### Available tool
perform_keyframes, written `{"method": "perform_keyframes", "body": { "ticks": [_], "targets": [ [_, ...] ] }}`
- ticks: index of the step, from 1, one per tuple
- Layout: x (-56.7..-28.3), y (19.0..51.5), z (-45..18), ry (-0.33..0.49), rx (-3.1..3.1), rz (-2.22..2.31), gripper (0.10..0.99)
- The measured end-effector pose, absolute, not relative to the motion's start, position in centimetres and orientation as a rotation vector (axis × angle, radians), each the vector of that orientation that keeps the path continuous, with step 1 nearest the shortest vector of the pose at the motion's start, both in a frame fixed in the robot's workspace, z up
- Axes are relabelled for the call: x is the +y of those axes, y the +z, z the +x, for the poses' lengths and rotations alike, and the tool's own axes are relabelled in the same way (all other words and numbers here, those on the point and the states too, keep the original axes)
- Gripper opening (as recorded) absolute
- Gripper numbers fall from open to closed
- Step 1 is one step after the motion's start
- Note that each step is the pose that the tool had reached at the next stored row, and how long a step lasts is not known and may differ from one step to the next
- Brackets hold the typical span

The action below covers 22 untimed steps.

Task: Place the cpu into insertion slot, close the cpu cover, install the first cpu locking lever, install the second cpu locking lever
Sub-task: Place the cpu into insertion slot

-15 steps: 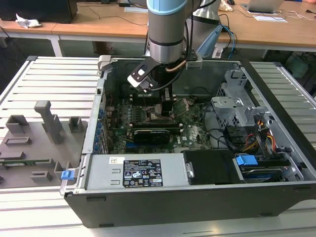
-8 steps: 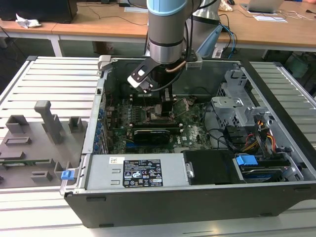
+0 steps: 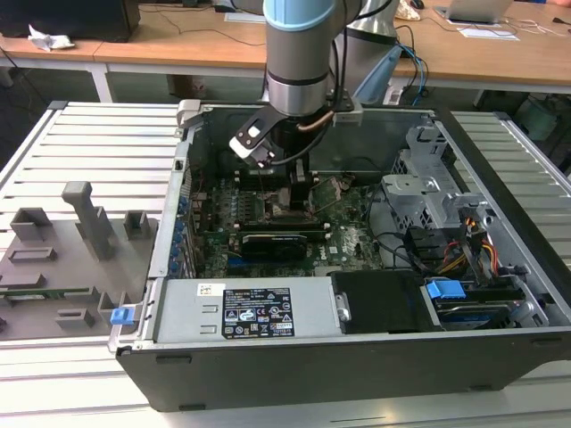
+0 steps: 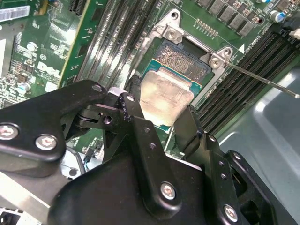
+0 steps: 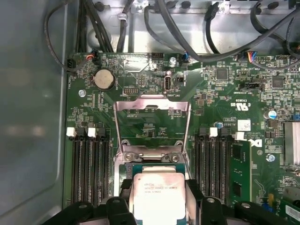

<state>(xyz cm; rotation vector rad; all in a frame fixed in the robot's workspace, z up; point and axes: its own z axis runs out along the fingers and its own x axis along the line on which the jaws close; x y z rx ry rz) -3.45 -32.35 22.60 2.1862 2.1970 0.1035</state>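
I have the cpu (image 4: 166, 93) clamped just over the insertion slot (image 4: 180, 54), with the cpu cover (image 5: 152, 104) raised.
The open computer case (image 3: 312, 366) lies on the slatted table (image 3: 98, 143), filling the exterior view's centre and right, and my arm drops into it at upper centre. On the green motherboard (image 5: 206, 101), black memory slots (image 5: 89, 173) flank the socket closely on two sides. My gripper (image 4: 161, 105) grasps the chip by opposite edges.
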Motion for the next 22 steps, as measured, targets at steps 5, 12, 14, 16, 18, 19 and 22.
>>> {"method": "perform_keyframes", "body": {
  "ticks": [5, 12, 14, 16, 18, 19, 22],
  "targets": [
    [-32.24, 22.16, -3.95, 0.103, 2.193, 2.19, 0.529],
    [-32.21, 21.76, -4.09, 0.103, 2.193, 2.19, 0.529],
    [-32.21, 21.7, -4.13, 0.103, 2.193, 2.19, 0.529],
    [-32.2, 21.63, -4.18, 0.103, 2.193, 2.19, 0.529],
    [-32.2, 21.57, -4.21, 0.103, 2.193, 2.19, 0.529],
    [-32.19, 21.56, -4.29, 0.103, 2.193, 2.19, 0.529],
    [-32.18, 21.49, -4.29, 0.103, 2.193, 2.19, 0.529]
  ]
}}
